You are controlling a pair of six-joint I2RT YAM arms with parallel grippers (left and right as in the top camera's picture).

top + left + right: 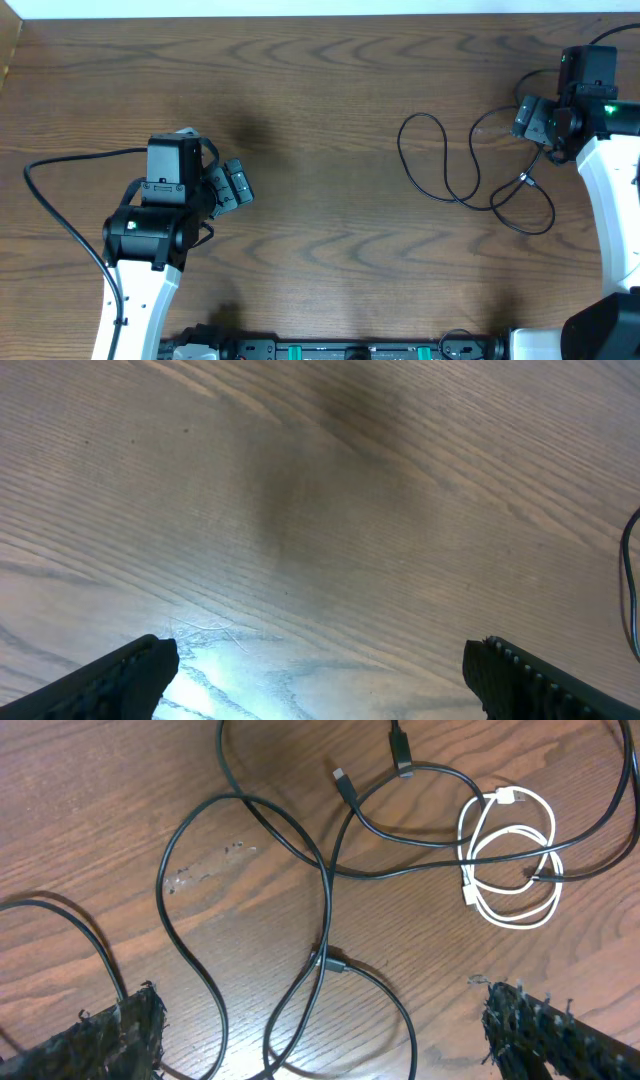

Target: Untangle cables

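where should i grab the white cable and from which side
Take the white cable at the lower arc of its coil, as the right wrist view shows it, coming straight down with jaws across the strands. There the loops lie bunched on bare table; a black cable crosses the coil's middle and would likely get pinched too.

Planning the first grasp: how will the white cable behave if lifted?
Probably floppy: the white cable lies in loose coils. It looks thin, so likely light. A black cable crosses its coils, so lifting may drag that along.

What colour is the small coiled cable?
The coiled cable is white; the right wrist view shows it best.
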